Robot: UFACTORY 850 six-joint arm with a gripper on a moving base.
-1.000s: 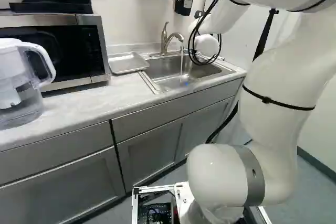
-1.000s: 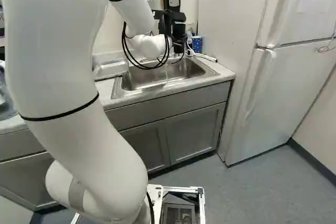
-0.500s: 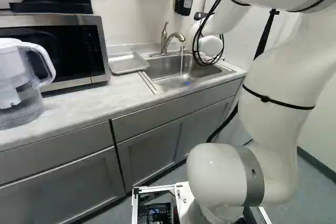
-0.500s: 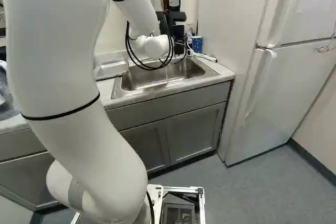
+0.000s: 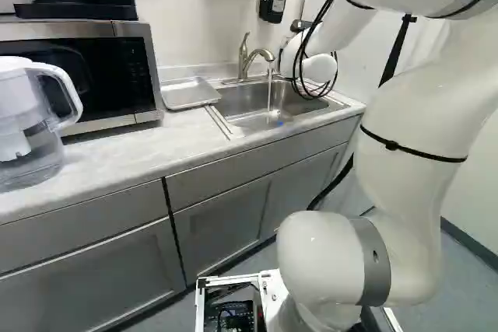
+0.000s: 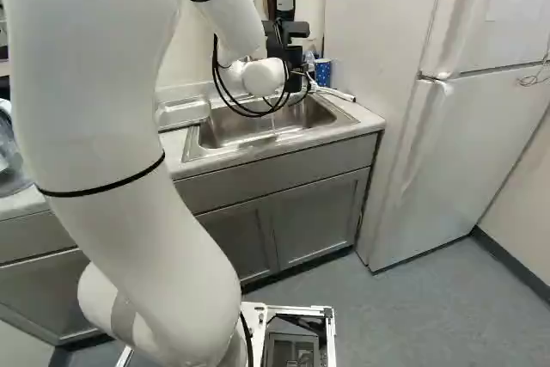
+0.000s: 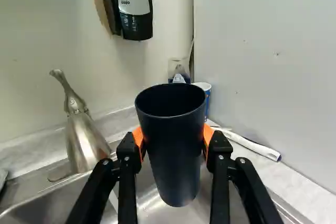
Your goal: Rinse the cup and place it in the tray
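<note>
Cup [image 7: 170, 156], dark and tall, is clamped between the orange pads [image 7: 138, 139] of the pincer [image 7: 173, 137], one on either side of its wall. Its mouth faces up and open, with a slight lean, and that grip around the body leaves both rim and base free: sensible for letting water in, and for setting it down later. I can't see into its dark inside well enough to say whether it holds any water.

The pincer has it over the sink [image 5: 245, 102], so drips should fall into the basin. In the upper middle of the left base view, water [image 5: 270, 96] runs from the tap [image 5: 246, 58]; in the wrist view the tap stands off to one side of the cup, which looks clear of the stream. I'd judge the rinse to be the step in hand, though whether it is done I can't tell.

The tray [image 5: 188, 96] lies flat on the surface [image 5: 117, 155], just beside the sink, upper left of the left base view. That makes the carry short, but the cup would need to pass the tap without knocking it.
</note>
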